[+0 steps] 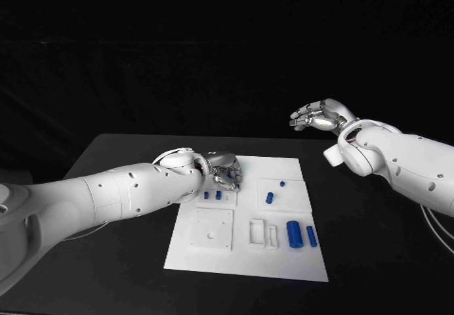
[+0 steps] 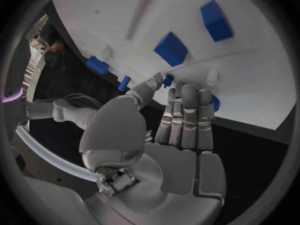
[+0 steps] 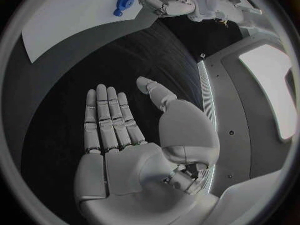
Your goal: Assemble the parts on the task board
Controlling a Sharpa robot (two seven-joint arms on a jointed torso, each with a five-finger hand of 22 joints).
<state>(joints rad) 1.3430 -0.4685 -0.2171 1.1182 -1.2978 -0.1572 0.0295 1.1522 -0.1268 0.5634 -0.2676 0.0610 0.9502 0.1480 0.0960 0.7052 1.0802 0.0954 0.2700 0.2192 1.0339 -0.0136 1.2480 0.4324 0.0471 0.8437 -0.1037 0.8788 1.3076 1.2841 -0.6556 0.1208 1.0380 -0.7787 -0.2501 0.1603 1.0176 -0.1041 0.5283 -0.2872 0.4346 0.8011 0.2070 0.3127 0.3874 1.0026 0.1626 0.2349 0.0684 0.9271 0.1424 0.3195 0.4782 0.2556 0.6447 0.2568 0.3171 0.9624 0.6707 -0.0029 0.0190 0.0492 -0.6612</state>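
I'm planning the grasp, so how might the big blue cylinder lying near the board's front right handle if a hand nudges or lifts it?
The big blue cylinder lies on its side on the white task board, so a sideways nudge would probably roll it. It looks rigid and smooth, maybe slippery. Being small, it is likely light.

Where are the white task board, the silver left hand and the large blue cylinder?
white task board (image 1: 248, 261), head view, bare near edge.
silver left hand (image 1: 222, 170), head view, hand's middle.
large blue cylinder (image 1: 293, 233), head view, mid-body.
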